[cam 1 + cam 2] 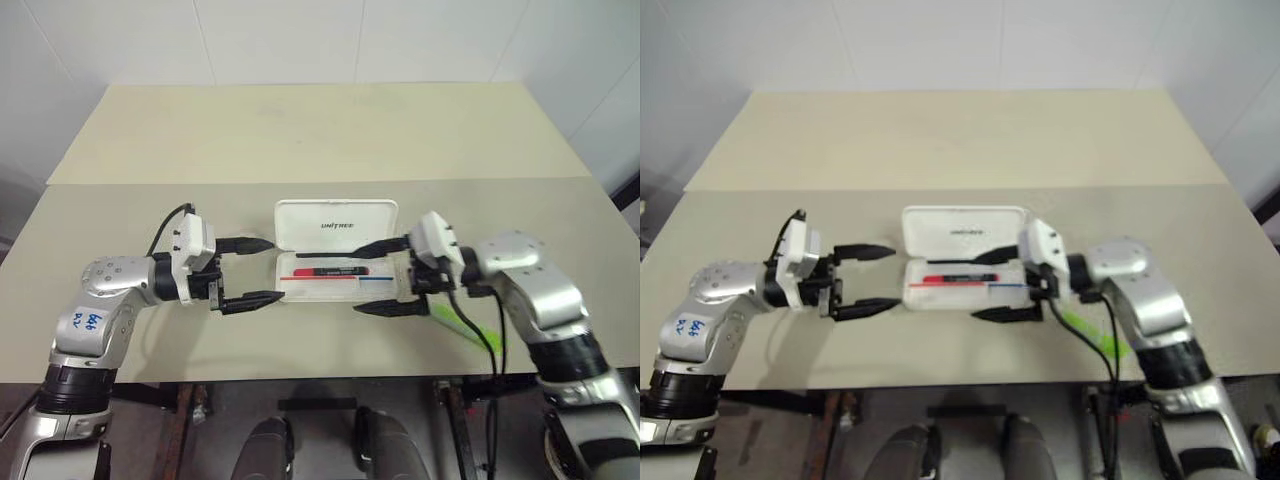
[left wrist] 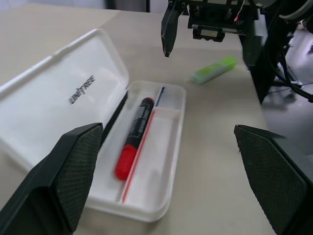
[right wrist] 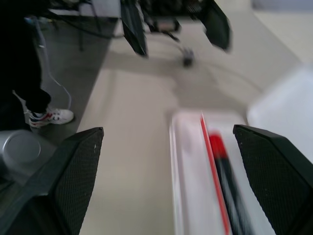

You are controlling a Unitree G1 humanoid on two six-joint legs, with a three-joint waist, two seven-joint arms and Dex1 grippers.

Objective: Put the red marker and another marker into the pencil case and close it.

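Right gripper (image 1: pixel 384 277) partly hides green marker (image 1: pixel 457 322), jaws apart

- We see the pencil case (image 1: pixel 336 225), a white hard-plastic rectangular case with rounded corners, lying open: its lid is swung back past the tray, dark "UNITREE" lettering showing on it, and thin red and blue stripes run along the tray.
- We see the red marker (image 2: pixel 134 137), slim, with a black barrel and a bright red cap end, lying flat inside the pencil case, lengthwise, in the part of the tray next to the lid.
- We see another marker (image 2: pixel 213 70), a chunky lime-green highlighter with a paler green cap, lying flat outside the pencil case, apart from it, off its blue-striped end.
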